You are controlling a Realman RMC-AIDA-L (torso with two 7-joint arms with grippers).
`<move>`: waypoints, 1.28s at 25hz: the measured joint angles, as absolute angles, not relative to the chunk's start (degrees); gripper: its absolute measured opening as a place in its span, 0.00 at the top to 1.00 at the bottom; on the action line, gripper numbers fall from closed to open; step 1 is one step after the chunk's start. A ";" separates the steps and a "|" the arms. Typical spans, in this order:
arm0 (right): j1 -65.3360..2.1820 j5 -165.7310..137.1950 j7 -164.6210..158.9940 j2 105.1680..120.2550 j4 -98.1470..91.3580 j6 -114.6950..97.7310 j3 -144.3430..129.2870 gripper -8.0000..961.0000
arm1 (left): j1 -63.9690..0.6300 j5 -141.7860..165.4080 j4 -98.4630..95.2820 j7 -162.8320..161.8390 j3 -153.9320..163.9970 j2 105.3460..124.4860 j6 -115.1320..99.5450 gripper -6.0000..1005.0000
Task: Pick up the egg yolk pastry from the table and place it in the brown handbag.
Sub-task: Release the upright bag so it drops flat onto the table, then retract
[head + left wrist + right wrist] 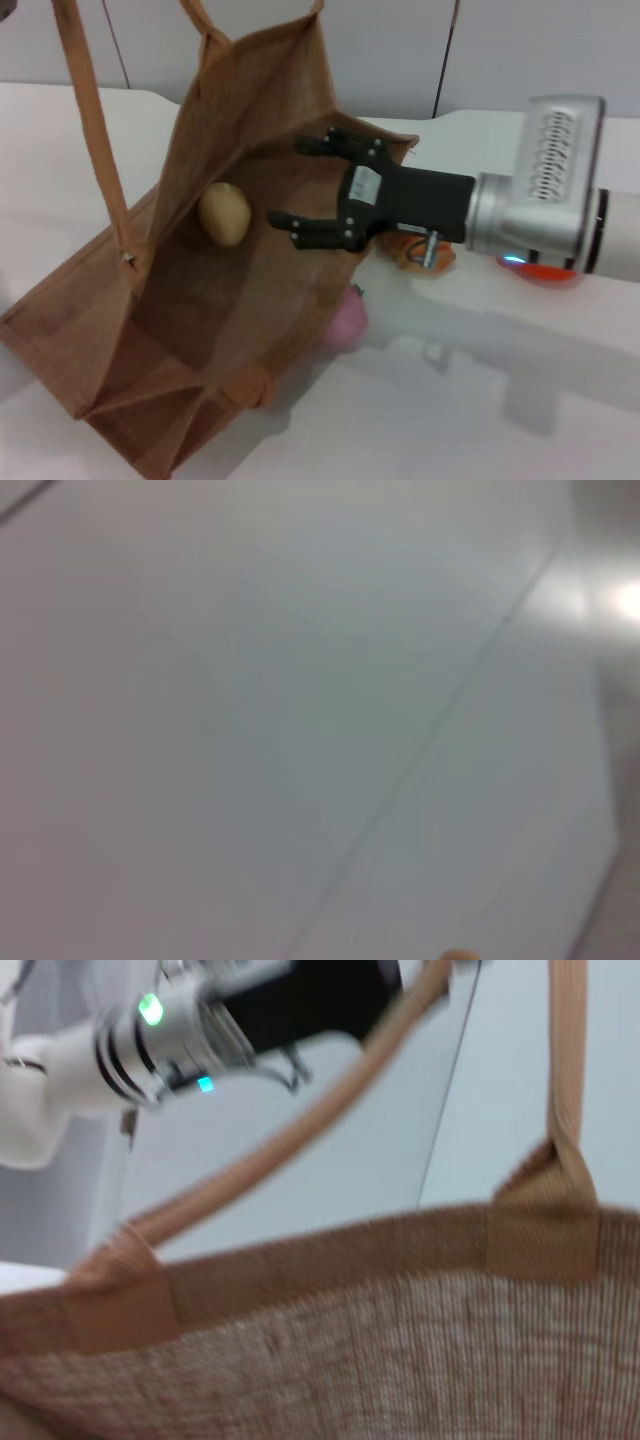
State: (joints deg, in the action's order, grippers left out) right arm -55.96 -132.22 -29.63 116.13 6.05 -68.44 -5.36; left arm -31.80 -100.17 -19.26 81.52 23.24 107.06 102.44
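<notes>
Right pincer (312,187) at the mouth of the brown handbag (190,330), fingers spread wide, holding nothing. Egg yolk pastry (224,213) inside the handbag, just beside the fingertips, apparently dropped. Handbag handle (92,130) lifted, likely by left pincer (290,1060), keeping mouth open.

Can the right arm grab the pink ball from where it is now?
Probably not straight away. The right tool is open at the brown handbag mouth, and the pink ball sits below it on the table, half hidden behind the bag's edge.

White table (520,400) – pale grey panelled wall (400,50) behind, dark seams.
</notes>
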 joint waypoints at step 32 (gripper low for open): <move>-35.07 -105.65 -21.31 116.45 -2.50 -83.00 5.45 0.07 | -34.96 -99.89 -5.09 150.53 28.22 116.31 80.18 0.22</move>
